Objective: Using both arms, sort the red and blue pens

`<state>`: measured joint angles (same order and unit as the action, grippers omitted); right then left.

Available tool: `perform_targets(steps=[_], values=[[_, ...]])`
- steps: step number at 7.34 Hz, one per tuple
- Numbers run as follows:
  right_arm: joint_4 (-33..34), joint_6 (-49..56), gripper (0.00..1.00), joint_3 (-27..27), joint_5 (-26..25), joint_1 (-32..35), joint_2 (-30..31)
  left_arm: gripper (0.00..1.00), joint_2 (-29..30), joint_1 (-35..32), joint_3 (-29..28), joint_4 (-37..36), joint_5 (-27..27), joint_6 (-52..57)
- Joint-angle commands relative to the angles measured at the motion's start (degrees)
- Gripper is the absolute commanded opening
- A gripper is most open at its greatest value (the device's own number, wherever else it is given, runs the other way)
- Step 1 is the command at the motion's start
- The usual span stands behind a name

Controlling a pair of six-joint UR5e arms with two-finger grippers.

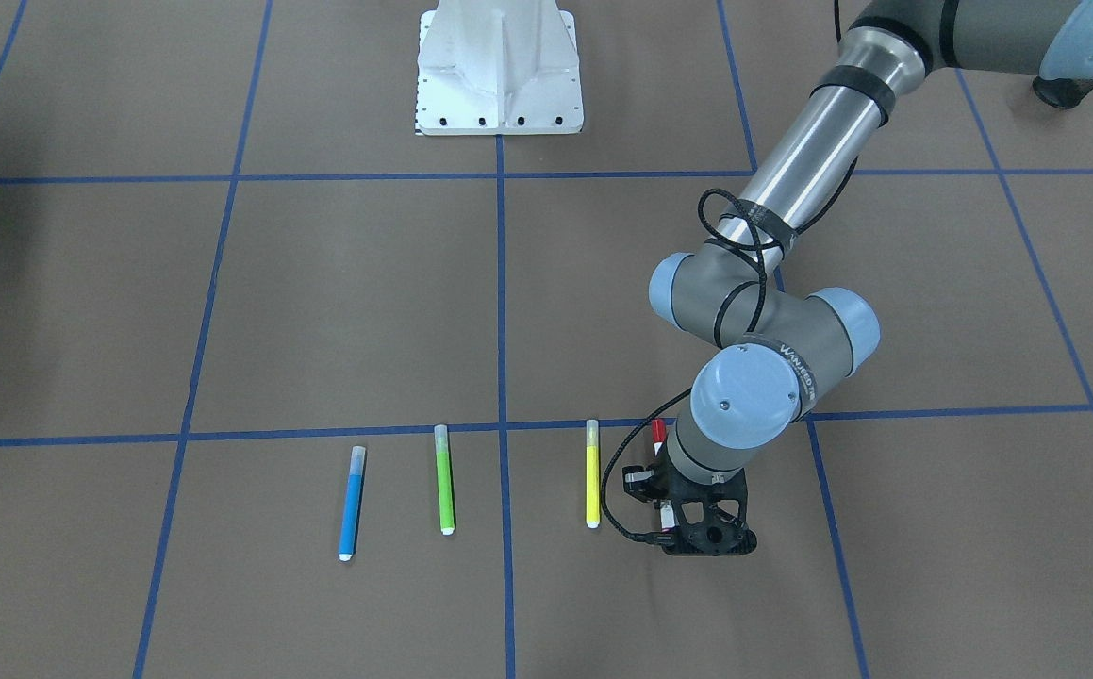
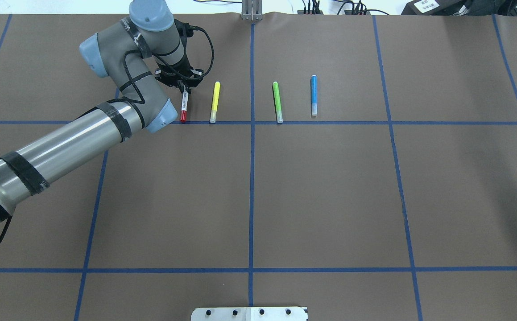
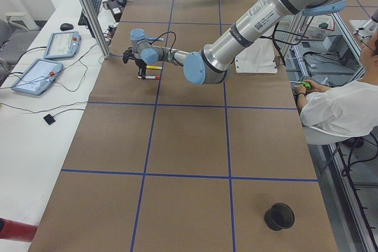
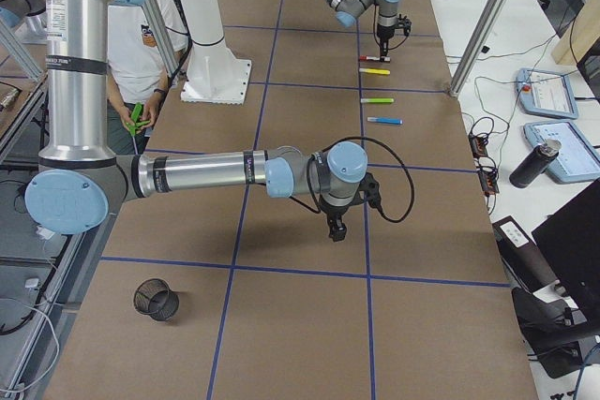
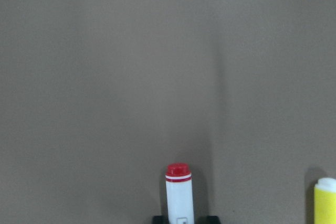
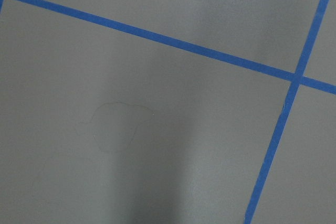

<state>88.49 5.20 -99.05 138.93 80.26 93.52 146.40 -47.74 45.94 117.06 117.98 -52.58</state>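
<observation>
Several blue tape lines (image 2: 252, 178) grid the brown table (image 2: 329, 200); left end effector (image 2: 186, 88) straddles red-capped marker (image 2: 184, 107), grip unclear.

red marker (image 2: 184, 107): white barrel, red cap, flat | blue highlighter (image 2: 314, 95): pale cap, flat, parallel, well apart

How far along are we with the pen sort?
Done: nothing sorted; both pens lie in the row. In hand: left end effector straddles the red-capped marker, jaws closing. Left: blue highlighter untouched, right end effector hanging far from it.
</observation>
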Motion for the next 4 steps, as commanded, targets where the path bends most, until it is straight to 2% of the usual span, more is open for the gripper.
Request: perform_targets(steps=[1,2,4], values=[[-0.07,0.16,1.0,0.61,-0.59,-0.37,-0.87,0.0,-0.06,-0.6,1.24,-0.17,0.06,-0.41],[-0.07,0.07,1.0,2.27,-0.86,-0.37,-4.19,0.0,-0.76,-1.04,4.91,-0.08,0.06,-2.77],[-0.07,-3.25,1.0,3.69,-3.22,-0.81,-7.55,0.0,-10.29,-1.74,20.77,-0.08,-0.03,-7.43]])
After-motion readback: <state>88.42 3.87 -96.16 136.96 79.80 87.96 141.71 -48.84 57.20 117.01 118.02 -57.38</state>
